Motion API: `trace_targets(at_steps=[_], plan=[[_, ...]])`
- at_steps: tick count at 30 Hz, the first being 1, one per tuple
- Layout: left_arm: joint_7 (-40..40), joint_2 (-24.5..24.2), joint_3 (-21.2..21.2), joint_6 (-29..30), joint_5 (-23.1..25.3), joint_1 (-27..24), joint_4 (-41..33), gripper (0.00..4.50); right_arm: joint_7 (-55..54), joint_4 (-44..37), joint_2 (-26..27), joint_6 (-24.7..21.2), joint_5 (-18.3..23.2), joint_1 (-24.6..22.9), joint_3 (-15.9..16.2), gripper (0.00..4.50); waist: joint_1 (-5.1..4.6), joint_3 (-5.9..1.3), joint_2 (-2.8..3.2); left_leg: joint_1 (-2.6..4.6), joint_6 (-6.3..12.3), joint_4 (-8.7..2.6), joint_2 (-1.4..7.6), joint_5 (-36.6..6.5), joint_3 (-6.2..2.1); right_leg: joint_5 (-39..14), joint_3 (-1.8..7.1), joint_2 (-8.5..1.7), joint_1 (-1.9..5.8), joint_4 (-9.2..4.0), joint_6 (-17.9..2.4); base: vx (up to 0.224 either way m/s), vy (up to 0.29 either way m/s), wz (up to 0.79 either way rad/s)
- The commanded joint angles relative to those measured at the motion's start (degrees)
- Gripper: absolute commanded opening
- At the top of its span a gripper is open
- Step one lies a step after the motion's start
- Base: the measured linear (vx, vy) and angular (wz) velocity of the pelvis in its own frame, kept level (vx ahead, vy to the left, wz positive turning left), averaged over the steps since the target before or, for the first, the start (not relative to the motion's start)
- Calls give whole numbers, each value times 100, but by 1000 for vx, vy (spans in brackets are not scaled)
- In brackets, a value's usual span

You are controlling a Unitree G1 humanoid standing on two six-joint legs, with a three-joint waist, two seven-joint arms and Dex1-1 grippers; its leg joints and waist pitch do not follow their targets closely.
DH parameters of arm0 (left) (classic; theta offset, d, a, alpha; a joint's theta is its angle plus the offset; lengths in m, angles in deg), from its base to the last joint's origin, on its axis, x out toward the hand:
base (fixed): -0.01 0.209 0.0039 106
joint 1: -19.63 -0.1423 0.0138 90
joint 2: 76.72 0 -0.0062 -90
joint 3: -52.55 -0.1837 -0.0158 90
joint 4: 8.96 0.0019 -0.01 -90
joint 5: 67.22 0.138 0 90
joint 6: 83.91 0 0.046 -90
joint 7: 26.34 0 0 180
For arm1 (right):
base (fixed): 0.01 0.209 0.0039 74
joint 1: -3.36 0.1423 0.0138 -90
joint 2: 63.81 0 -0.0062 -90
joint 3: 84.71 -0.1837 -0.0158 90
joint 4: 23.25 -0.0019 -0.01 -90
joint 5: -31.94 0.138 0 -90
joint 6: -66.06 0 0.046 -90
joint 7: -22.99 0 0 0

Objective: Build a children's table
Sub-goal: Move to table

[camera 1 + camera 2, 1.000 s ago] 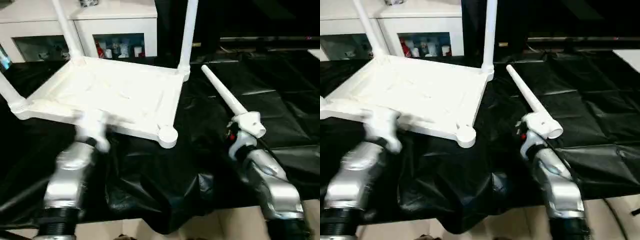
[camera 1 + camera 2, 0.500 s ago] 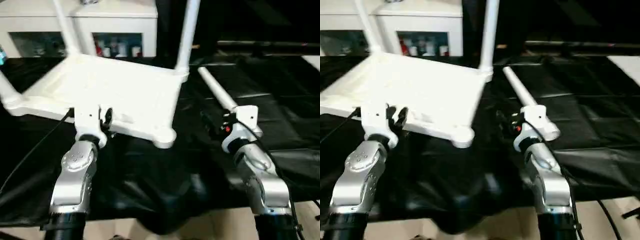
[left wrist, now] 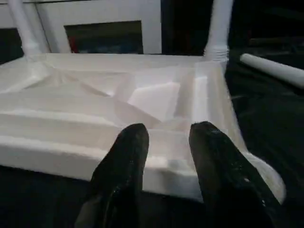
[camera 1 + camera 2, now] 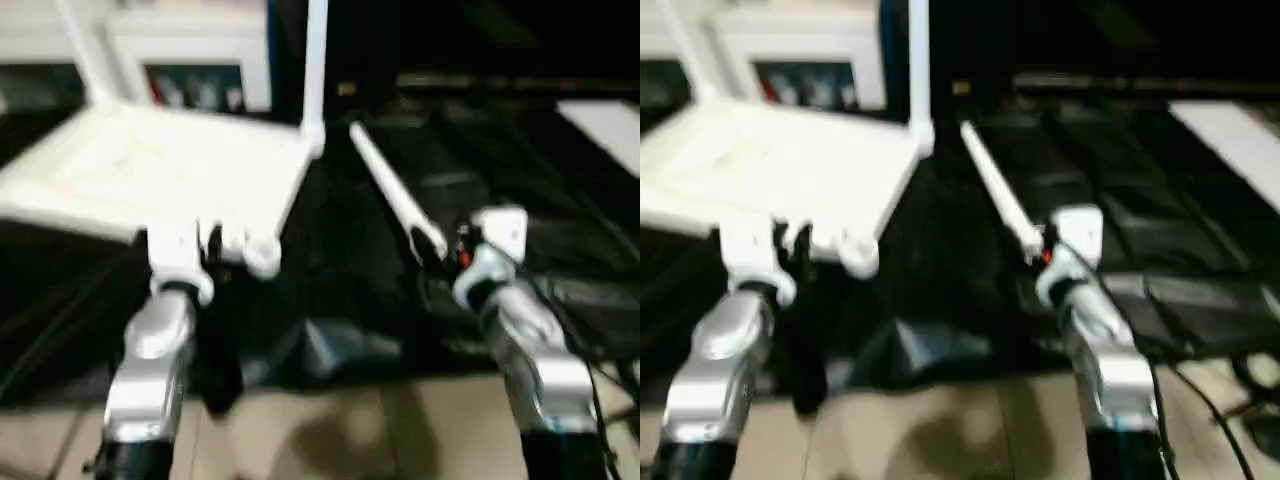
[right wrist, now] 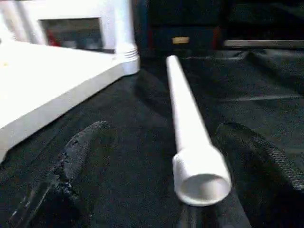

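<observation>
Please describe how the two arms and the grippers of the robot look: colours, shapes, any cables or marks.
Both forearms are rounded silver shells ending in white wrist blocks. The left gripper has two black, thick, rounded fingers; the right gripper has two black fingers with a rough surface. A small red mark shows at the right wrist.

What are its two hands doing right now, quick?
Left gripper: open, fingers apart at the tabletop edge, gripping nothing.
Right gripper: open, fingers either side of the loose leg, not clamped.
</observation>
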Motion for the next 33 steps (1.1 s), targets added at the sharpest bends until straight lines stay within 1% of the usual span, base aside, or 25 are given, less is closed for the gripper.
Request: trace_targets(at_steps=[1,2,3,5,6,7,8,9,10,11,12,14,15,16,18,20,21,22,24,26,27,29,30,31,33], plan=[[-59,3,35,-40,-74,60,-100,176,-5,-59,39,-38,-66,47,134,386,160,-166,-121,-106,249,-473,307,-1311,-312,-4314,231,-875,560,-912,-116,-86,-141,17],[-86,10,50,-40,-81,69,-104,176,-8,-62,46,-32,-96,46,171,386,107,-99,2,31,125,-458,303,-1666,-349,-5165,119,-903,446,-1082,16,-107,-85,39],[-105,-5,55,-46,-85,70,-113,176,-34,-61,65,-10,-160,51,234,386,-88,-82,-96,191,-35,-53,174,-1796,-316,-6150,-298,-1036,406,-1448,214,-107,-85,39],[-81,-27,50,-33,-90,52,-122,176,-48,-57,100,4,-142,63,237,386,-419,77,251,491,-315,181,265,-2737,-262,-6046,-1597,-853,477,-1841,382,-107,18,34],[-67,-33,40,-22,-89,33,-138,176,-53,-41,151,22,-59,75,186,386,-38,27,679,-546,-643,-1174,628,-4783,-128,-3078,-918,-15,1470,725,54,-54,11,35],[-43,-33,42,-27,-82,17,-144,176,-57,-23,184,37,16,85,148,386,168,39,575,-171,-806,-1329,664,-5443,142,-1949,-747,238,1132,900,-109,37,-82,21],[-27,-38,52,-25,-81,6,-148,176,-47,-7,183,45,33,94,152,386,137,5,358,-70,-519,-1032,744,-4956,78,-2197,-391,106,1208,743,-46,108,-195,21],[-23,-44,59,-17,-81,2,-147,176,-40,-3,174,50,25,97,168,386,92,-161,-60,494,-528,-193,658,-3551,100,-5278,256,-431,937,-119,126,85,-176,7],[-16,-55,67,-12,-87,-2,-146,176,-35,2,169,54,19,100,180,386,311,37,-94,-8,255,838,292,-968,-138,-6520,995,-1230,1146,-1370,-539,103,-103,14],[-16,-55,67,-12,-87,-2,-146,176,-35,2,169,54,19,100,180,386,433,84,-31,-202,378,889,196,-346,-284,-6388,1164,-1078,1263,-1350,-660,112,16,22],[-14,-60,70,-14,-95,-2,-145,176,-35,3,173,54,15,102,179,386,510,62,-76,-317,356,679,169,-198,-329,-5360,969,-857,1520,-1254,-816,112,16,22],[-29,-69,72,-1,-101,6,-139,176,-26,7,172,58,11,102,181,386,562,-206,195,149,375,-133,336,41,-266,-2762,505,-244,1551,-964,-933,132,35,37],[-51,-87,68,-3,-107,24,-108,176,-3,5,168,66,15,99,195,386,271,-269,395,879,889,-659,660,-184,-821,-1574,59,308,947,-273,-522,124,55,39],[-56,-97,63,-6,-110,29,-100,176,4,1,169,73,11,95,199,386,-28,-576,439,1498,2030,-555,1051,447,-1348,-1509,-19,215,349,415,212,165,38,-2],[-50,-108,59,2,-112,34,-92,176,39,-9,174,100,56,79,204,386,-73,-520,366,1157,2712,-623,854,2016,-1296,-735,57,30,-43,663,777,172,3,-28],[-44,-106,60,5,-104,30,-94,176,45,-11,166,110,74,74,214,386,-95,-396,297,908,2487,-810,686,1724,-1054,-170,116,28,-114,650,664,133,-4,-17],[-38,-112,55,11,-99,28,-93,176,35,-23,164,102,72,70,221,386,-127,-336,113,801,2306,-913,476,974,-801,539,233,-58,-47,210,252,133,-19,-10],[-36,-114,54,14,-99,28,-94,176,29,-26,164,98,66,69,221,386,-108,-244,-173,554,1783,-882,59,-344,-401,394,517,-168,400,-495,94,141,-55,-1],[-4,-139,30,42,-99,27,-99,176,-64,-42,183,4,33,83,195,386,34,-427,-377,230,933,275,-417,-637,-290,-3125,1196,-722,1057,-1022,116,158,-99,-2],[43,-150,9,10,-123,15,-95,176,-280,-88,214,-322,6,127,123,386,-10,-345,-259,-141,244,364,-240,155,-499,-1809,1168,-801,1203,-846,-562,154,-55,-7],[133,-184,-37,19,-131,-2,-112,176,-380,-149,205,-771,65,186,64,386,-18,-322,-96,-179,-111,60,-4,1191,-581,1118,858,-740,1047,-692,-1363,143,-24,-7],[228,-228,-91,50,-132,-8,-136,176,-314,-204,149,-1169,217,250,31,386,-17,-355,66,-143,-209,-519,120,2156,-538,2048,415,-291,906,-473,-1214,98,10,-7],[304,-249,-112,7,-158,-2,-135,176,-225,-221,113,-1250,320,283,5,386,-59,-439,313,22,102,-509,423,3015,-644,2397,293,-2,696,-252,-840,82,26,-8],[385,-274,-124,-122,-195,26,-134,176,-205,-218,76,-1271,384,335,-64,386,-136,-445,346,253,450,-530,822,3462,-906,1736,346,-158,475,-175,-668,0,0,0],[555,-298,-78,-327,-372,186,-103,187,-321,-83,-93,-1312,217,515,-157,413,-56,-446,273,223,540,-468,688,3136,-761,1512,455,-355,491,-367,-825,0,0,0]])
